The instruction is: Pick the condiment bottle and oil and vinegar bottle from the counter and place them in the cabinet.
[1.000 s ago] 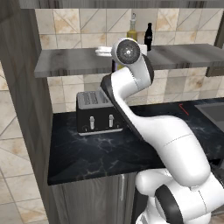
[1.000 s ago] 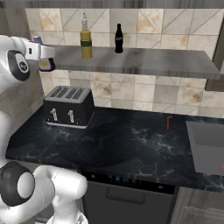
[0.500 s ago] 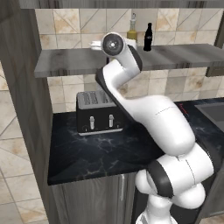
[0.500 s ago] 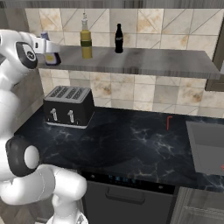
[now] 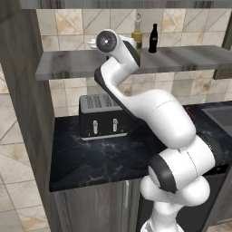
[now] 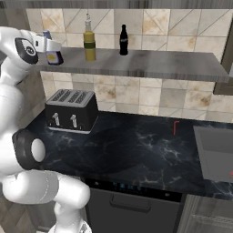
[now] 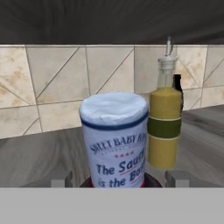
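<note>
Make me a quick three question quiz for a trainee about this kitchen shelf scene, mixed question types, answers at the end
1. True or false: the oil and vinegar bottle stands on the cabinet shelf.
2. Which stands between the golden bottle and the wall corner at right? A) toaster B) black bottle C) sink
3. Fill in: the gripper holds the condiment bottle to the ____ of the golden bottle in the right base view.

Key: 1 true; 2 B; 3 left
</note>
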Controlling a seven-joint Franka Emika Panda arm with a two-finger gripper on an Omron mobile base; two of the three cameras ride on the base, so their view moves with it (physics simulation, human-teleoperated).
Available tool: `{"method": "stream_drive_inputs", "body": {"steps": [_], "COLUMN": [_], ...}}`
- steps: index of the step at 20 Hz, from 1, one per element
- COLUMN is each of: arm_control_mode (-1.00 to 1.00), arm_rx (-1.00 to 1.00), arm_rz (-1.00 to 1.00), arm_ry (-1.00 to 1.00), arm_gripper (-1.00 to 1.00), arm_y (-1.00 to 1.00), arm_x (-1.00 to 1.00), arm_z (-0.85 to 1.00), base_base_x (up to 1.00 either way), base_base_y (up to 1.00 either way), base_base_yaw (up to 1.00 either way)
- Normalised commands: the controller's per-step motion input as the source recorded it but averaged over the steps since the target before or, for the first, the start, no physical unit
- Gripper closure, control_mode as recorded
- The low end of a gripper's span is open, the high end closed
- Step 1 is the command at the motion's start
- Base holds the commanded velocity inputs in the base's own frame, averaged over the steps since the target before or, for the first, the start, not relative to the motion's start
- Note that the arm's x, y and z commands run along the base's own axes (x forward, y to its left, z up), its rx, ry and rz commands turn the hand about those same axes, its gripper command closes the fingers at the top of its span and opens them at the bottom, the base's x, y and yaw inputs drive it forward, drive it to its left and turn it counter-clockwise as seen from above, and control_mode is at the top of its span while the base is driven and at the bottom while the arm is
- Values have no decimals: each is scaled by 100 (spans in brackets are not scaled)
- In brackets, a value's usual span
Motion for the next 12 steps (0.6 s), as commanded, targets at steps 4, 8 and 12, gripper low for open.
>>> {"method": "stream_drive_inputs", "body": {"steps": [4, 8, 12], "arm_control_mode": [-100, -100, -100], "arm_rx": [0, 0, 0], "arm_rz": [0, 0, 0], "arm_ry": [0, 0, 0], "arm_gripper": [100, 100, 100], "arm_y": [0, -1, 0], "arm_x": [11, 19, 31], "arm_z": [-6, 0, 0], "base_base_x": [0, 0, 0], "base_base_y": [0, 0, 0], "base_base_yaw": [0, 0, 0]}}
